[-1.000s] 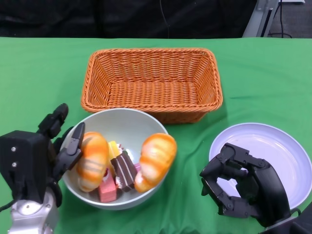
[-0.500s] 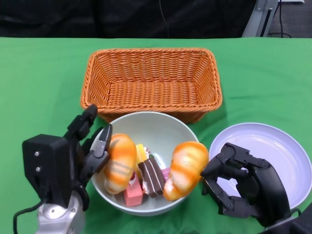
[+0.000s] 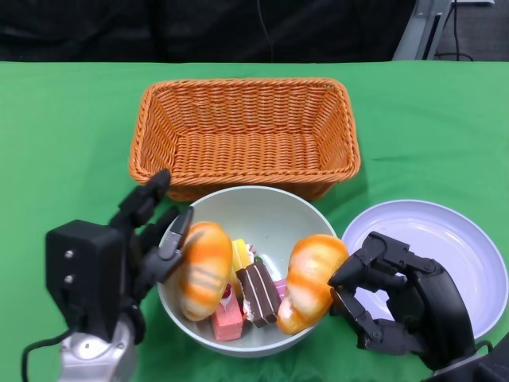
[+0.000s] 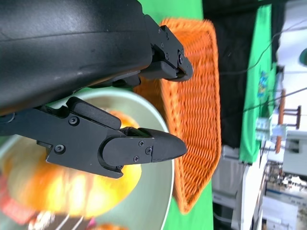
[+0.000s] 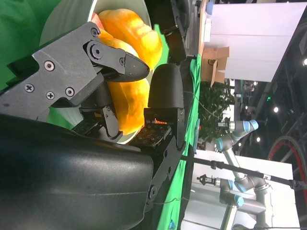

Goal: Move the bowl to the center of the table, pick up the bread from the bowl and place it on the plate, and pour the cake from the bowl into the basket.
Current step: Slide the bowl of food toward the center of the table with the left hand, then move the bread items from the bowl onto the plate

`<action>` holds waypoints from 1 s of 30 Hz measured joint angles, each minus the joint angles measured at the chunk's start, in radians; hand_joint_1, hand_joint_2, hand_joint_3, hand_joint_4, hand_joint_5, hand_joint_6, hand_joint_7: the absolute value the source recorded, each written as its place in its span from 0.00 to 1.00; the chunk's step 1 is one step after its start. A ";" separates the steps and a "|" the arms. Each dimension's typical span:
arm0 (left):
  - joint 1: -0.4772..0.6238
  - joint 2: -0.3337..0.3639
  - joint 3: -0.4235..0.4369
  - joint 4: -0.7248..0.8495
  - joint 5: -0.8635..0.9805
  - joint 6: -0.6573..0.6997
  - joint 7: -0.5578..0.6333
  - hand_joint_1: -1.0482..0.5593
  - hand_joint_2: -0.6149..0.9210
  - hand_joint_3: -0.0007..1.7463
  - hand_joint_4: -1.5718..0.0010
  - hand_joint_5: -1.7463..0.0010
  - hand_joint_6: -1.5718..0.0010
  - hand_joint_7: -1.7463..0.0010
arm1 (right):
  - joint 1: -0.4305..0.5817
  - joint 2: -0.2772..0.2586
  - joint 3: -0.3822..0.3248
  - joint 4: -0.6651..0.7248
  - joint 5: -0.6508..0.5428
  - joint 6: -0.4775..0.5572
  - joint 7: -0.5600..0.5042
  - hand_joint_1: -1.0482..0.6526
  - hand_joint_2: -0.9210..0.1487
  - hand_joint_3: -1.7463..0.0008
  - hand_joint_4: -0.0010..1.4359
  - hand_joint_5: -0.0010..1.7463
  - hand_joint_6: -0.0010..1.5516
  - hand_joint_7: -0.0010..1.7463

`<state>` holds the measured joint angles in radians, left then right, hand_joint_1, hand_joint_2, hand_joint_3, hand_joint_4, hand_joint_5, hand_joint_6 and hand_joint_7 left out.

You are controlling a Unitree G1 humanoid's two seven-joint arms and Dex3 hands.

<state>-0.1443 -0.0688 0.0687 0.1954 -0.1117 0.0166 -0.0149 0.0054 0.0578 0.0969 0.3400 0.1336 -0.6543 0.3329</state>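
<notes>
Head view: the bowl (image 3: 258, 270) sits just in front of the basket (image 3: 245, 135), with the left hand (image 3: 147, 239) open at its left rim. The right bread roll (image 3: 310, 282) stands roughly on end against the bowl's right wall, touching the right hand (image 3: 390, 302), clearly the nearer one; the plate (image 3: 445, 247) is right beside it.

Right wrist view: fingers nearly closed, nothing held, roll just past them.

Left wrist view: bowl rim between the fingers.

Bowl (image 3: 270, 208) with bread (image 3: 204, 269) and cake (image 3: 258, 292) before the basket (image 3: 245, 135), plate (image 3: 449, 243) at right.
</notes>
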 measured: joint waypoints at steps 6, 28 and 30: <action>-0.002 0.016 0.064 0.002 -0.005 -0.089 0.009 0.40 1.00 0.14 0.57 0.92 0.61 0.95 | 0.000 -0.001 -0.002 0.001 0.006 0.000 0.009 0.53 0.37 0.49 0.54 0.87 0.46 0.70; -0.096 0.116 0.159 0.449 -0.123 -0.690 -0.284 0.59 0.91 0.38 0.48 0.18 0.43 0.37 | 0.009 -0.146 -0.038 -0.245 -0.123 -0.170 0.009 0.44 0.08 0.94 0.41 0.59 0.47 0.32; -0.107 0.116 0.161 0.463 -0.125 -0.698 -0.294 0.60 0.91 0.38 0.48 0.18 0.45 0.35 | 0.007 -0.204 -0.052 -0.291 -0.178 -0.210 0.015 0.37 0.04 0.98 0.35 0.45 0.42 0.19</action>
<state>-0.2516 0.0475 0.2297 0.6588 -0.2369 -0.6810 -0.3085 0.0126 -0.1466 0.0454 0.0490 -0.0444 -0.8643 0.3482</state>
